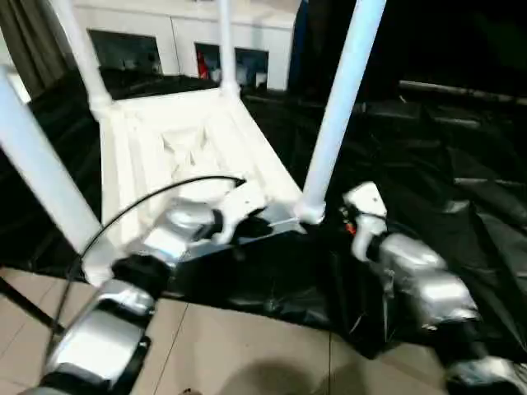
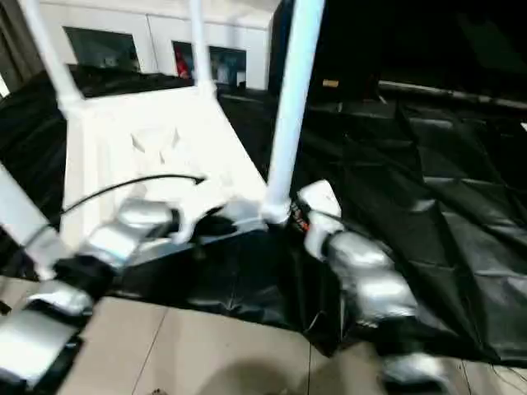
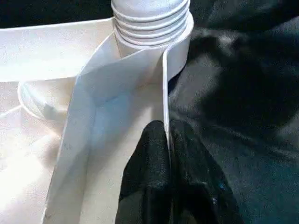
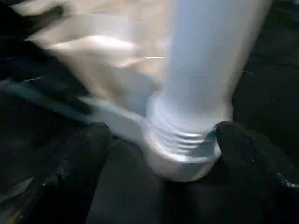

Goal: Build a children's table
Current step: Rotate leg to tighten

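Table [image 1: 193,152]: you see plain white, ribbed.
Sheet [image 1: 461,189]: glossy black.
Floor [image 1: 239,350], lower frame: pale beige tiles.
Forearms [image 1: 420,276]: silver.

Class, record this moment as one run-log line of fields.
left gripper: shut on white plastic tabletop's rim | right gripper: open, straddling white tube leg's threaded base | black sheet: underneath

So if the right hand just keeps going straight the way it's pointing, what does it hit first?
Probably the threaded base of the near leg where it enters its corner socket; it sits between the open right hand fingers.
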